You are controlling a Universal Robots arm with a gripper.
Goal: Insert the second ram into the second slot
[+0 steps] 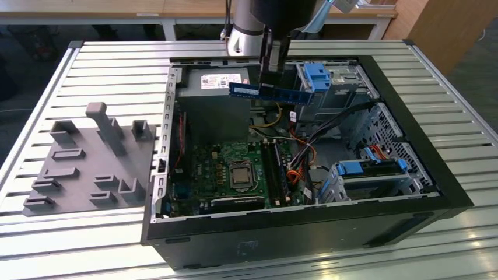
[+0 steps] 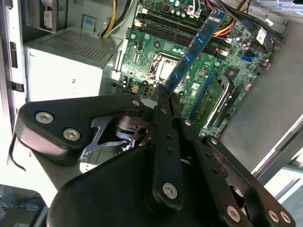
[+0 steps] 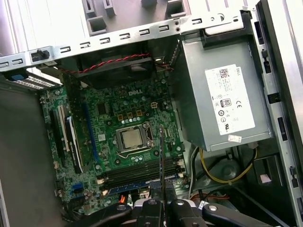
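Note:
The second ram, a thin blue stick, hangs level above the back of the open computer case, beside the power supply and clear of the motherboard. My gripper is shut on its middle from above. In the second wrist view the ram sticks out from the gripper, with the board below it. In the first wrist view the ram appears edge-on above the gripper. The long memory slots lie beside the processor socket. A blue strip along one slot may be a seated stick.
The case walls ring the board. The grey power supply sits at the back. Blue drive-bay brackets and loose cables lie on the exterior view's right. A grey holder block rests on the slatted table.

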